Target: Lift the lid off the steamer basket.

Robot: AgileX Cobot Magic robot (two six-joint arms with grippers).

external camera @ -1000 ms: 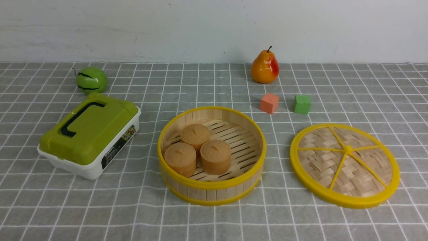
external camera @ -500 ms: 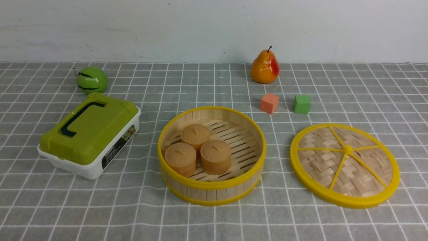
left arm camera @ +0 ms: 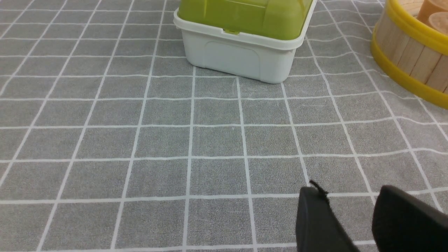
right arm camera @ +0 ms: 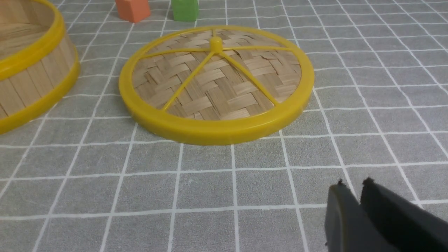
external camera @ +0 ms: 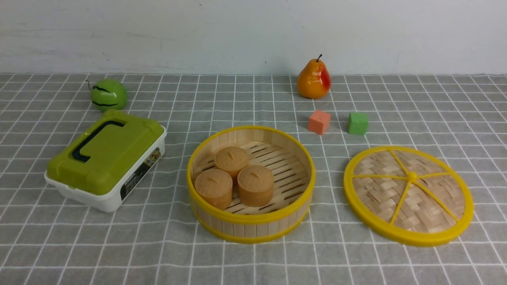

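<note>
The steamer basket point(external camera: 251, 221) stands uncovered at the table's middle, with three tan bun-shaped pieces point(external camera: 233, 178) inside; its wall also shows in the left wrist view point(left arm camera: 409, 59) and the right wrist view point(right arm camera: 31, 84). The lid point(external camera: 408, 194) lies flat on the cloth to the basket's right, knob up, also seen in the right wrist view point(right arm camera: 217, 84). Neither gripper shows in the front view. My left gripper point(left arm camera: 350, 196) is open and empty over bare cloth near the box. My right gripper point(right arm camera: 353, 187) is shut and empty, short of the lid's near rim.
A white box with an olive-green lid point(external camera: 105, 158) stands left of the basket, also in the left wrist view point(left arm camera: 241, 35). A green ball point(external camera: 108, 94), a pear point(external camera: 313, 80), an orange cube point(external camera: 319, 122) and a green cube point(external camera: 357, 123) lie further back.
</note>
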